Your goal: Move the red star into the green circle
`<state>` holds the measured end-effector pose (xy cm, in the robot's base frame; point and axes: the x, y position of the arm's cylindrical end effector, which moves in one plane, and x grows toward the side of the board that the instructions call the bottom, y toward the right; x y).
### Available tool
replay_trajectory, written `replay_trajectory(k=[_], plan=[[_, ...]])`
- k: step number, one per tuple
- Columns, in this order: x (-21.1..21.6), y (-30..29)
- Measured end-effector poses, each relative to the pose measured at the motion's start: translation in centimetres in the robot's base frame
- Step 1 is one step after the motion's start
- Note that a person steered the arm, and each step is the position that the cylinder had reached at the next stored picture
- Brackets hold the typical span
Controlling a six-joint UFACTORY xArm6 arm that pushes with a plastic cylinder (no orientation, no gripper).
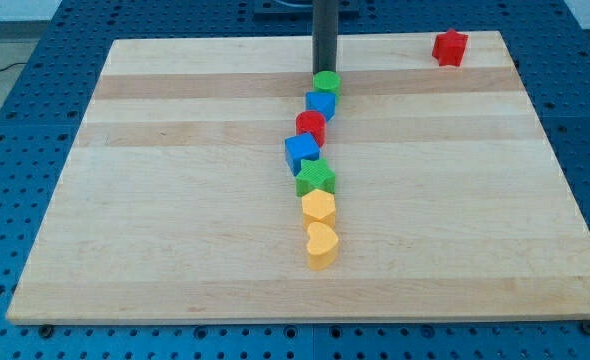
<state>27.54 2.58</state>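
Eight blocks sit on the pale wooden board (175, 200), and seven of them run in a slightly wavy chain down its middle. At the chain's top end is the green circle (326, 82), a short round block, and my tip (326, 73) stands right at its far edge, so close that I cannot tell whether rod and block touch; the rod itself rises straight out of the view's top. The tool is a bare rod, so it grips nothing and merely rests beside the block. Below the green circle come a blue block (321, 103), a red round block (311, 126), a second blue block (301, 152) set a little toward the view's left, a green block (316, 180) of a lobed shape, a yellow block (318, 207) and last a yellow heart (321, 245), each touching or almost touching its neighbour. The red star (450, 47) lies alone near the board's top right corner, well apart from the chain and from the green circle. Around the board shows a blue perforated table (35, 60).
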Motion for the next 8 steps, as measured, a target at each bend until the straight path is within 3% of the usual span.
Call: replay_trajectory(k=[2, 4, 7, 8], plan=[[1.8, 0.0], [0.4, 2.9], [1.2, 19.8], [-1.5, 24.5]])
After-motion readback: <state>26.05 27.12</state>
